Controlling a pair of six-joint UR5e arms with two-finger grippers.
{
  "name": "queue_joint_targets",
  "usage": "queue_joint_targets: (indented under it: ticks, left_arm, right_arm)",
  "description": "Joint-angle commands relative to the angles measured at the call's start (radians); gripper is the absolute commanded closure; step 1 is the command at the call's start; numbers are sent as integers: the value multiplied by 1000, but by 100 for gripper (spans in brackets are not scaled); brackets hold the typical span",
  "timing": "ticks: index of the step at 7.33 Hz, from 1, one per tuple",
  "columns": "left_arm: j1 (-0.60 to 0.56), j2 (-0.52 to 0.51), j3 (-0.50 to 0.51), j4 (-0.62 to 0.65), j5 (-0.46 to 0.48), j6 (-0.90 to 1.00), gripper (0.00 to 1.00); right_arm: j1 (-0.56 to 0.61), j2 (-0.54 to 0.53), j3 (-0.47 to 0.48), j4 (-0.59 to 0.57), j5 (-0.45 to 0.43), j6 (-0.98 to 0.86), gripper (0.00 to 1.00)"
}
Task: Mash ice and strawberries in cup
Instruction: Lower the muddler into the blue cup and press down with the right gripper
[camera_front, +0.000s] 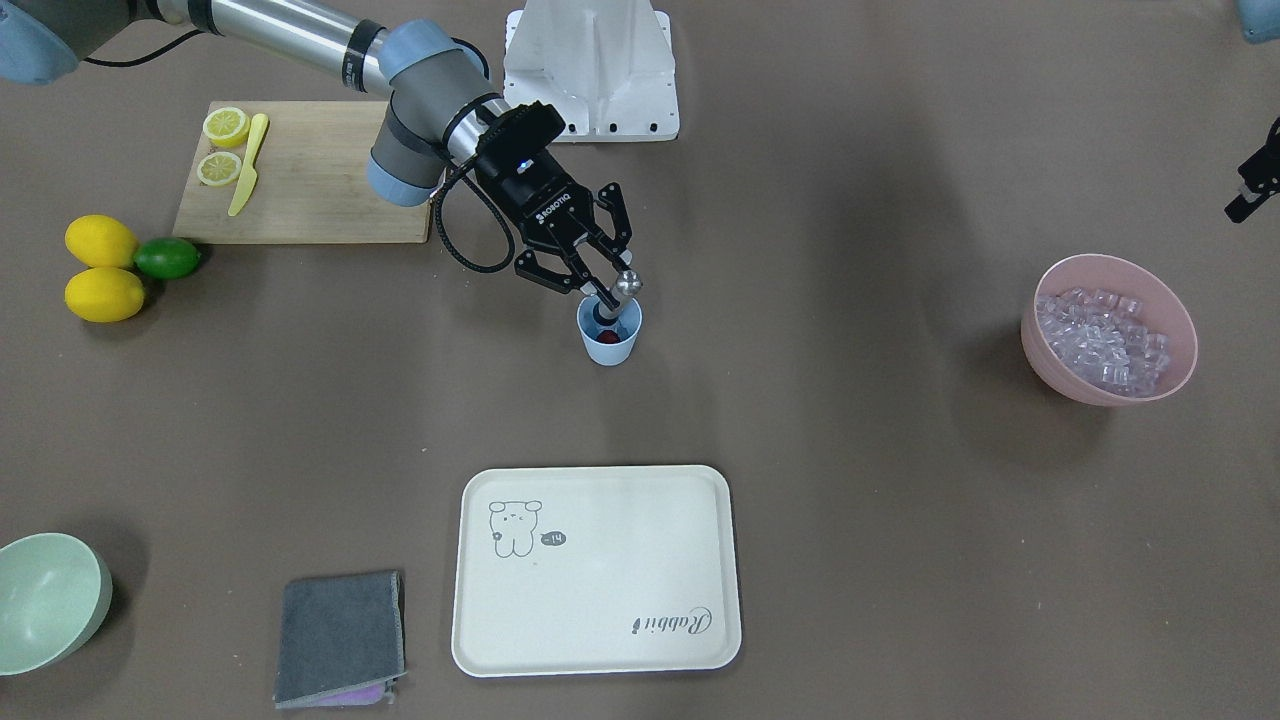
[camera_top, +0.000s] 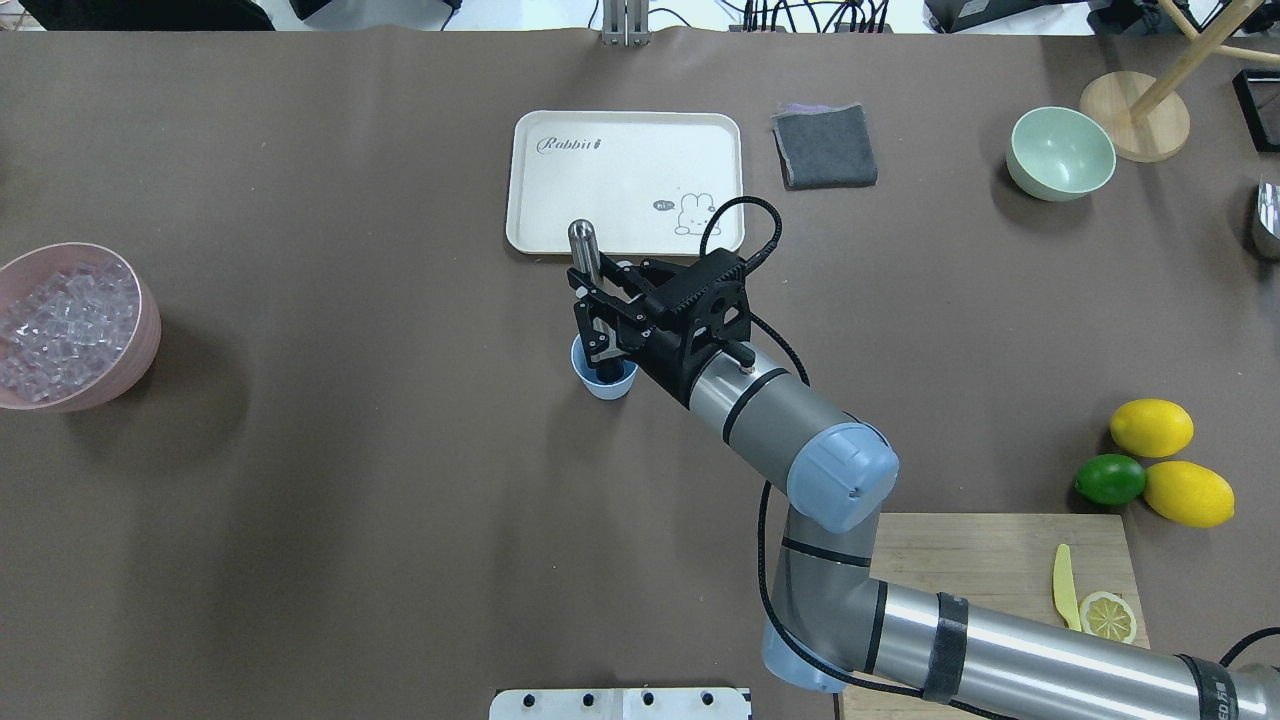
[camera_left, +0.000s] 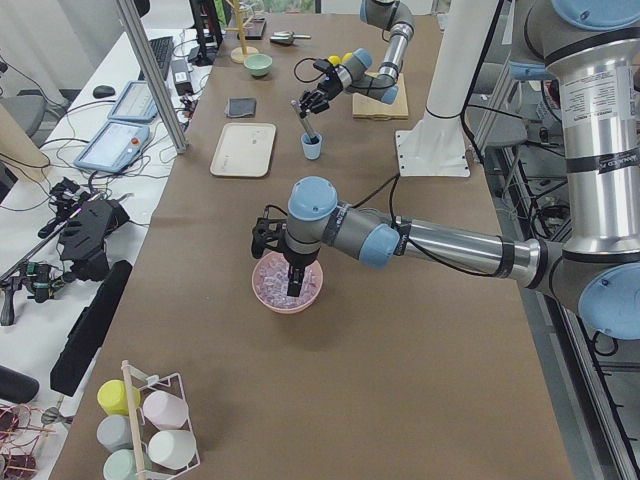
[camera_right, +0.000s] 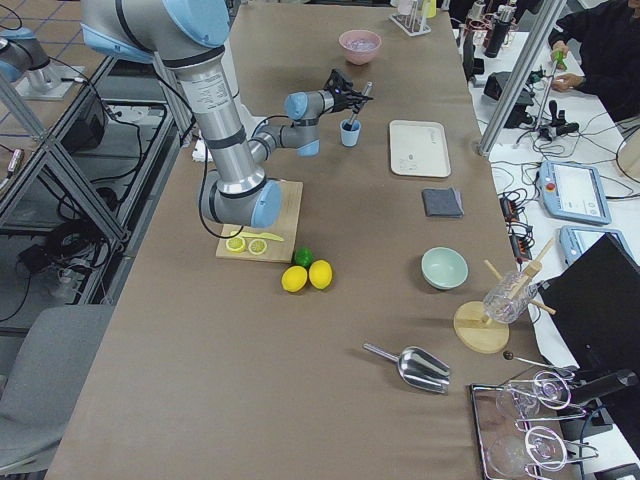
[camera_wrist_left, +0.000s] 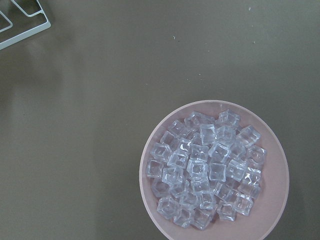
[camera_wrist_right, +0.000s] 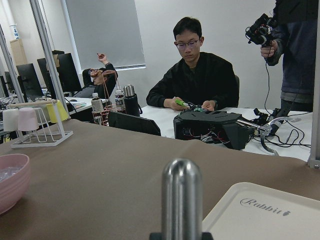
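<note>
— Why was the metal muddler held at a tilt over the cup?

— It was gripped partway down its shaft by the right claw, whose jaws were closed on it. That way the lower end could be pressed into the cup while the rounded top was left free above the fingers. The tilt was judged to come from the arm's slanting reach from the cutting-board side.

— What was seen inside the cup?

— A patch of red was made out low inside, taken to be the strawberry. Whether it was touched by the muddler's tip could not be told. No ice could be made out in the cup.

— Where was the ice found, then?

— The ice was heaped in the pink bowl, well apart from the cup, at the left arm's end of the bench. The left claw was hung above that bowl, probably so that cubes could be fetched. It was fully open.

— And how was the cup placed relative to the right claw?

— It was stood upright on the bench just beneath the claw, between the white tray and the robot's base. The claw itself was held clear of the rim, and only the muddler was passed into the cup.
</note>
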Motion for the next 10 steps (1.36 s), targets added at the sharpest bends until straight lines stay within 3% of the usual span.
queue_joint_targets:
  ticks: [1,3,7,10]
  left_arm:
    - [-1,3,-5,-1,0,0,2]
    - [-1,4,-5,-1,0,0,2]
    - [-1,4,-7,-1,0,0,2]
    - [-1,4,-10,-1,0,-3,2]
  right_arm:
    - [3,4,26,2,-1,0,100]
    - [18,8,66,-2,-3,-4,100]
    - [15,10,-10,-2,10,-4,100]
    - [15,8,-12,-3,17,-3,100]
